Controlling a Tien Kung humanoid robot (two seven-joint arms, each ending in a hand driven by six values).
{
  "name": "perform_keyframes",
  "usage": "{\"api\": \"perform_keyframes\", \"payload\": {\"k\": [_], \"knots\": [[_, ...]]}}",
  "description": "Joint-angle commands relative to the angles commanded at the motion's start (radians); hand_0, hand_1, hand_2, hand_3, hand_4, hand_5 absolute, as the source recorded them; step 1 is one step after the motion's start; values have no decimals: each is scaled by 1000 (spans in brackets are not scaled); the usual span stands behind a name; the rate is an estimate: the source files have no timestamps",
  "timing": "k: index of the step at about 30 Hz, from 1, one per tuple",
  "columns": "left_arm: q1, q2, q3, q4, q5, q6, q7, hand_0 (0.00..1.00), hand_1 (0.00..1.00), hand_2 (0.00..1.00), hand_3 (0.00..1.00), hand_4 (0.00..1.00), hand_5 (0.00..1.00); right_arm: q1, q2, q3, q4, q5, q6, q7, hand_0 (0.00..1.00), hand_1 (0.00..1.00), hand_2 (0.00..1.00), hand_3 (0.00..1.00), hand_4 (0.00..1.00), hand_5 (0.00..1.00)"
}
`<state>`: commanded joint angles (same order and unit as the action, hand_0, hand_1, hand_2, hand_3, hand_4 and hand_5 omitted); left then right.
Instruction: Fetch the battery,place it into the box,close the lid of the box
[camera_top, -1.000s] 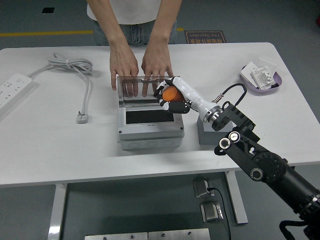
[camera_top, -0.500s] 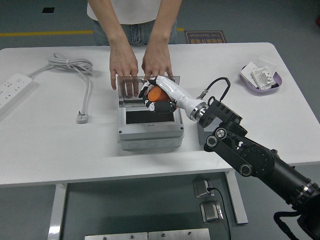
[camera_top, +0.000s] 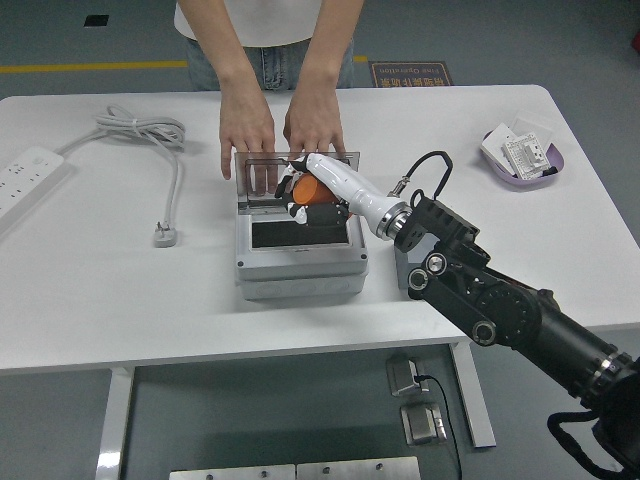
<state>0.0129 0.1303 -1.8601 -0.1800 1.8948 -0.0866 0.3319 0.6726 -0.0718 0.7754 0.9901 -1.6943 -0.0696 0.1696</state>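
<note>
Head view: my right hand (camera_top: 318, 190) has crept further left over the grey plastic box (camera_top: 300, 255) compared to half a second back, and a whole second ago it was way over at the box's right edge. My fingers are curled snug round the orange cylindrical battery (camera_top: 310, 190), so it's gripped tight and sits above the box's open top, near the back, just in front of the clear raised lid (camera_top: 290, 165). Can't tell if the battery touches anything inside yet.

My black forearm (camera_top: 480, 300) has swung in closer to the box too, now crossing right of it.

A person at the far side of the box has both hands (camera_top: 280, 135) pressed on that clear lid, same spot as before, no change there.

Left of the box, the white power strip (camera_top: 25, 180) and its looped white cable (camera_top: 150, 140) haven't budged. Well right of the box, the purple dish (camera_top: 525, 160) with little white packets is unchanged as well.
</note>
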Motion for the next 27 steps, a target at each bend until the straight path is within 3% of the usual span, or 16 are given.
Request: {"api": "perform_keyframes", "payload": {"k": [1, 6, 7, 12, 13, 18, 19, 24, 25, 27], "knots": [[0, 0, 0, 0, 0, 0, 0, 598, 630, 623, 650, 719, 244, 2, 0, -1, -3, -8, 0, 2, 289, 252, 285, 268, 2, 2], [-3, 1, 2, 0, 0, 0, 0, 598, 630, 623, 650, 719, 244, 9, 2, -5, -16, -49, 4, 6, 289, 252, 285, 268, 2, 2], [-3, 1, 2, 0, 0, 0, 0, 598, 630, 623, 649, 719, 243, 10, 2, -6, -17, -57, 5, 6, 338, 299, 369, 406, 102, 2], [-4, 0, 1, 0, 3, 0, 1, 598, 630, 623, 649, 719, 243, 11, 6, -11, -22, -87, 7, 5, 338, 299, 369, 406, 102, 2], [-4, 0, 1, 0, 4, 0, 1, 598, 630, 622, 649, 718, 244, 11, 7, -12, -24, -91, 8, 4, 341, 372, 488, 639, 468, 100], [-4, 1, 0, 0, 5, 0, 1, 598, 630, 622, 649, 718, 244, 9, 10, -13, -30, -100, 13, 2, 341, 372, 488, 639, 468, 100], [-3, 1, 0, 0, 6, 1, 1, 598, 630, 623, 649, 719, 243, 7, 12, -13, -32, -100, 14, 2, 380, 418, 523, 672, 792, 312], [-4, 0, 1, 0, 7, 1, 1, 598, 630, 623, 649, 719, 243, 3, 17, -13, -37, -98, 14, 0, 380, 418, 523, 672, 792, 312], [-4, 0, 1, 0, 7, 1, 1, 599, 630, 623, 650, 719, 244, 3, 18, -14, -38, -97, 13, 0, 419, 456, 550, 709, 908, 418], [-5, -1, 1, 0, 8, 2, 1, 599, 630, 623, 650, 719, 244, 2, 19, -15, -39, -96, 12, -1, 419, 456, 550, 709, 908, 418]]}}
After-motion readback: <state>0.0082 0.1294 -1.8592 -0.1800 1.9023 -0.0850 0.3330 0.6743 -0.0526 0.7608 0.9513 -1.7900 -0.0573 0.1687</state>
